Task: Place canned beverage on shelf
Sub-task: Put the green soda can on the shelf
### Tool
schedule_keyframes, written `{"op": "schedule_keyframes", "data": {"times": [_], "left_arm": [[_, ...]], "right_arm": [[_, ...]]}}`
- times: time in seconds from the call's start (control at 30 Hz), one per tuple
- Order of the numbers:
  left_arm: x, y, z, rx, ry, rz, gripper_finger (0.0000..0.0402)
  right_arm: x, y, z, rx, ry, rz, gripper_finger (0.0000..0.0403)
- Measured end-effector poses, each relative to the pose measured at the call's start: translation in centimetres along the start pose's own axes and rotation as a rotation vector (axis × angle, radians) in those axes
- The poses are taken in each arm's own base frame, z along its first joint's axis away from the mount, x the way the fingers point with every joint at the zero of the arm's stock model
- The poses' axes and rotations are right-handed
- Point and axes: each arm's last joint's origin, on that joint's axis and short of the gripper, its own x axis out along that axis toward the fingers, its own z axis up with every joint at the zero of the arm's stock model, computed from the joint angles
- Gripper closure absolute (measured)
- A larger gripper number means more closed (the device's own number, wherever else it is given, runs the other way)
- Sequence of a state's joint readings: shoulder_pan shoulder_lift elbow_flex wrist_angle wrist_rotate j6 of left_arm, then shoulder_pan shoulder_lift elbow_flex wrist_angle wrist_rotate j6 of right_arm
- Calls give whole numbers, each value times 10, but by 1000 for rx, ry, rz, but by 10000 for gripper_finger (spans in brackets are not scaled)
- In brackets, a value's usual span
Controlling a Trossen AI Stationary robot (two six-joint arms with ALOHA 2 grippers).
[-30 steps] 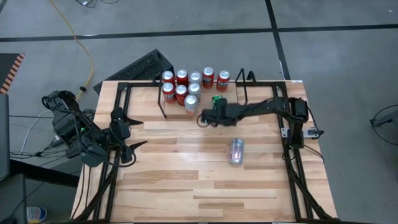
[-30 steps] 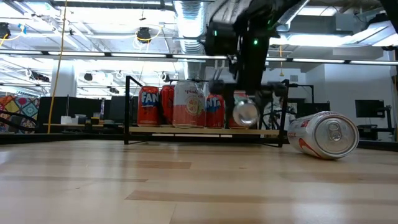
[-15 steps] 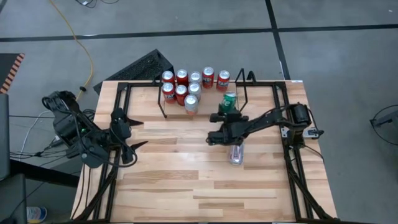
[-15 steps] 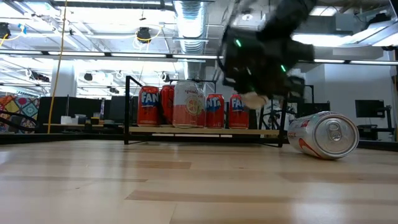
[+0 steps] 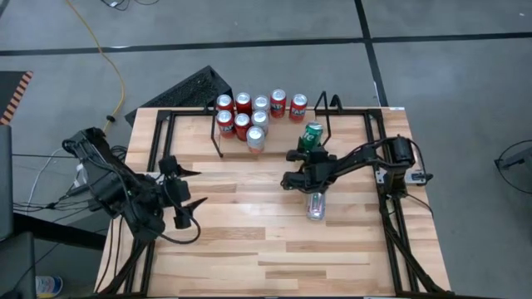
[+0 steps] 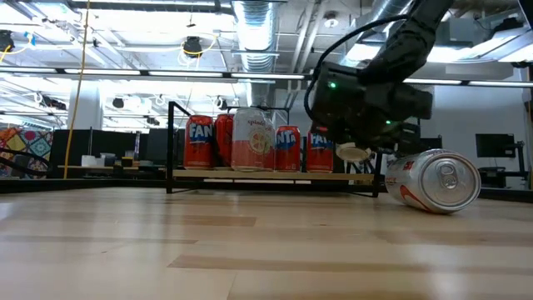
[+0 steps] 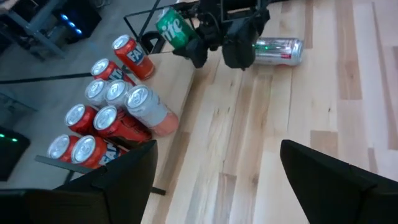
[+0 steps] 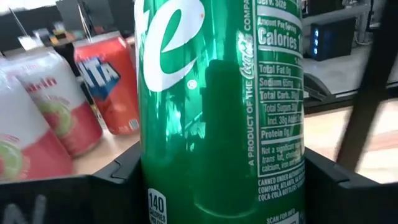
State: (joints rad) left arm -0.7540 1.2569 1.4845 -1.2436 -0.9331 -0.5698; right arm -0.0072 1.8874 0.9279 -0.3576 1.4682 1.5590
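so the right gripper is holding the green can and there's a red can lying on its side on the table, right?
Not quite. The lying can is silver with pink, not red, as the high view shows. The right gripper does hold the green can; the table part is correct.

The shelf (image 5: 270, 124) stands at the far edge of the worktop (image 5: 249, 241). A cluster of cans (image 5: 249, 112) fills its left part. The right hand (image 5: 307, 154) holds another can (image 5: 311, 135) just in front of the shelf's right end. Nearer than that hand, a can on its side (image 5: 315, 205) lies on the worktop. The left hand (image 5: 187, 195) hovers over the worktop's left side, well apart from the shelf.
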Motion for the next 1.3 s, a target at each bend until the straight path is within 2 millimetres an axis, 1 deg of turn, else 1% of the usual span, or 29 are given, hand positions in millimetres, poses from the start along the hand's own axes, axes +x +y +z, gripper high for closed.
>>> {"op": "schedule_keyframes", "data": {"times": [0.1,0.23,0.33,0.4,0.5,0.57,0.63,0.7,0.77,0.97,1.07,1.17,1.3], "left_arm": [[0,1,0,15,-13,20,77],[-3,7,1,1,-42,46,77],[-6,11,1,-10,-55,54,77],[-6,12,1,-11,-56,54,77],[-6,12,1,-11,-57,55,77],[-6,12,1,-10,-56,54,77],[-6,12,1,-9,-55,53,77],[-6,12,1,-11,-55,53,77],[-6,12,1,-12,-55,52,77],[-6,12,1,-20,-51,48,77],[-6,12,1,-18,-50,49,77],[-8,11,0,-15,-52,43,77],[-10,10,-1,-9,-55,31,77]], "right_arm": [[4,3,0,-35,23,-6,130],[8,4,-7,-65,21,-13,130],[11,6,-18,-54,34,-15,130],[11,3,-29,-91,30,-18,129],[11,7,-38,-92,25,-13,99],[9,9,-44,-103,107,1,71],[6,6,-48,-160,106,7,48],[5,13,-44,-136,134,19,32],[6,12,-43,-159,155,20,23],[7,12,-40,-187,203,22,21],[1,11,-41,-213,206,37,22],[-5,11,-36,-271,226,57,22],[-12,8,-29,-305,234,68,22]]}}
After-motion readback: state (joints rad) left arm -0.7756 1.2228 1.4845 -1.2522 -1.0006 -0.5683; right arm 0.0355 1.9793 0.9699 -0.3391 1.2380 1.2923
